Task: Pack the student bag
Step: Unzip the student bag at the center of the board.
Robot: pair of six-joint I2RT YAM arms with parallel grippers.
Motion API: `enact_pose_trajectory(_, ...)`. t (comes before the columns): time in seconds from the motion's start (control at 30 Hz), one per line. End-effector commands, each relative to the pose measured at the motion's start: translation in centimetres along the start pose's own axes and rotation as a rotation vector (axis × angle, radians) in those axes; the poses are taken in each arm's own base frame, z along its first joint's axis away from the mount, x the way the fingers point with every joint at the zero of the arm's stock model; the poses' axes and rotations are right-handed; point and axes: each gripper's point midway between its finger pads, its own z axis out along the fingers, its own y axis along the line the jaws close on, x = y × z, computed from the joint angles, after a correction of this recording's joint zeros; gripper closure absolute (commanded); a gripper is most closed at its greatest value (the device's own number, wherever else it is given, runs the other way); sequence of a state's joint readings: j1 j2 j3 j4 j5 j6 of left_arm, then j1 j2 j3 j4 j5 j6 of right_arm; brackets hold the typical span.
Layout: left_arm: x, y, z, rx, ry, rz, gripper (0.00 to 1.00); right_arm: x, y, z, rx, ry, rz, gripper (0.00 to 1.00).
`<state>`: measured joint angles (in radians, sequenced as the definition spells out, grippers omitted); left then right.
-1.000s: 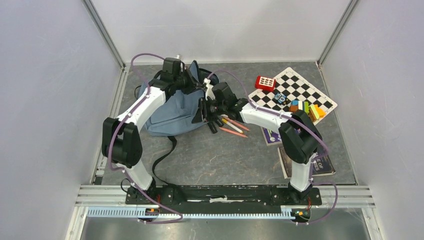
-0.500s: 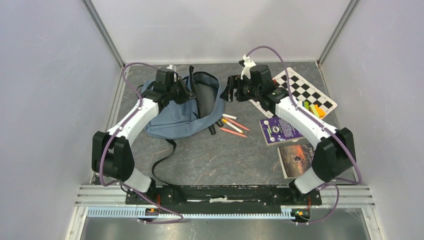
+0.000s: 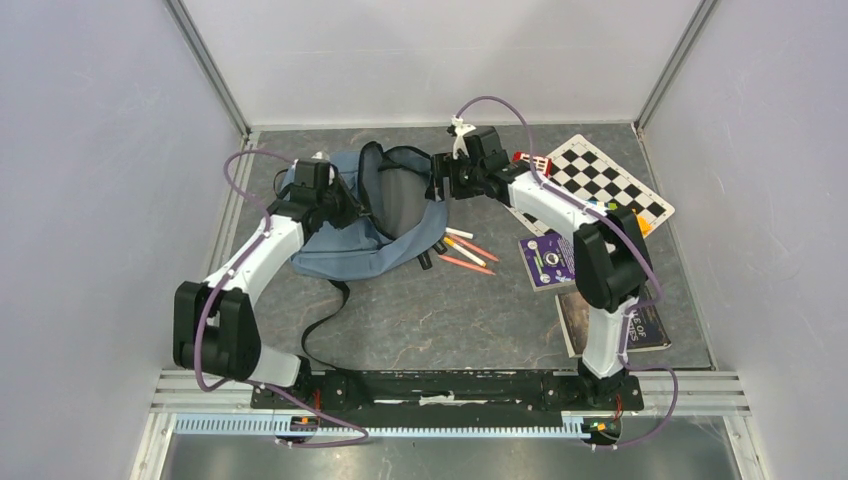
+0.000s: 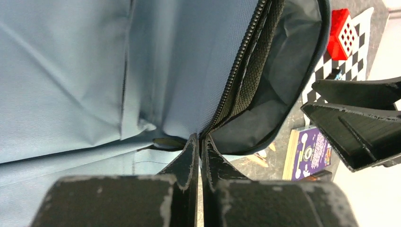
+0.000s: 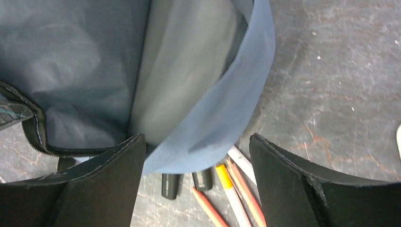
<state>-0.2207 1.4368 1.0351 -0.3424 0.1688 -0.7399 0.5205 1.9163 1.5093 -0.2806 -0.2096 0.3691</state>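
Observation:
The blue-grey student bag [image 3: 340, 245] lies at the back left of the table with its main compartment gaping open. My left gripper [image 3: 353, 203] is shut on the bag's zipper edge [image 4: 222, 113] and holds that side of the opening; the jaws [image 4: 199, 138] are pressed together on the fabric. My right gripper [image 3: 441, 181] is open and empty at the right side of the opening. In the right wrist view its jaws [image 5: 197, 137] stand wide apart over the bag's blue rim [image 5: 227, 123], with the grey lining [image 5: 71, 56] beyond.
Pens and pencils [image 3: 465, 250] lie by the bag's right edge, also in the right wrist view [image 5: 231, 189]. A purple book [image 3: 548, 262], a dark book [image 3: 600, 315], a chessboard [image 3: 600, 185], a red block [image 3: 530, 160] and coloured blocks [image 3: 630, 218] lie to the right.
My right arm moved toward the back of the table and slightly right, by the bag's opening. My left arm drew back to the left with the zipper edge, and the opening gapes wider.

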Motion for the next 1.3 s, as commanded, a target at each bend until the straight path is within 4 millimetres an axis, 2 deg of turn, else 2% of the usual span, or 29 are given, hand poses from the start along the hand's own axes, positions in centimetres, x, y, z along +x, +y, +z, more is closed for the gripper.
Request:
enact_pose_trajectory(0.0,0.4,3.0,-0.7,-0.075,-0.018,-0.052,0.98,-3.4,2.5,1.5,-0.062,-0.091,-0.058,0.15)
enact_pose_trajectory(0.13,2.0,6.1,-0.4,-0.150,0.020,-0.103,0.98,-2.0,2.4,3.6,-0.023,-0.051,-0.056,0.15)
enact_pose_trajectory(0.2,2.3,6.9,-0.5,-0.168,0.022,-0.127,0.92,-1.1,1.7,4.2,0.021,-0.029,-0.048,0.17)
enact_pose_trajectory(0.3,2.0,6.3,-0.9,-0.116,0.010,-0.129,0.73,-0.2,0.9,4.6,0.060,-0.009,-0.038,0.18)
enact_pose_trajectory(0.43,0.8,3.3,-1.7,0.024,-0.021,-0.105,0.29,0.6,0.8,4.8,0.075,0.004,-0.053,0.19)
enact_pose_trajectory(0.47,0.3,2.7,-1.8,0.051,-0.035,-0.104,0.21,0.6,0.8,4.8,0.076,0.004,-0.057,0.19)
enact_pose_trajectory(0.5,0.0,2.0,-1.9,0.077,-0.042,-0.103,0.14,0.6,1.0,4.8,0.074,0.003,-0.063,0.19)
enact_pose_trajectory(0.6,-0.9,0.3,-1.9,0.146,-0.048,-0.113,0.01,0.7,1.3,5.0,0.073,0.004,-0.077,0.19)
enact_pose_trajectory(0.8,-2.3,-2.3,-0.8,0.251,-0.036,-0.062,0.00,1.2,1.9,5.4,0.061,0.021,-0.100,0.18)
enact_pose_trajectory(1.0,-1.5,-4.7,0.7,0.247,0.025,0.094,0.00,1.4,2.2,5.6,0.045,0.028,-0.101,0.15)
enact_pose_trajectory(1.13,-1.0,-4.9,1.4,0.177,0.032,0.176,0.00,1.3,2.4,5.7,0.032,0.024,-0.098,0.14)
enact_pose_trajectory(1.27,-0.4,-4.4,1.0,0.137,0.007,0.228,0.00,0.9,2.7,5.9,0.014,0.015,-0.093,0.13)
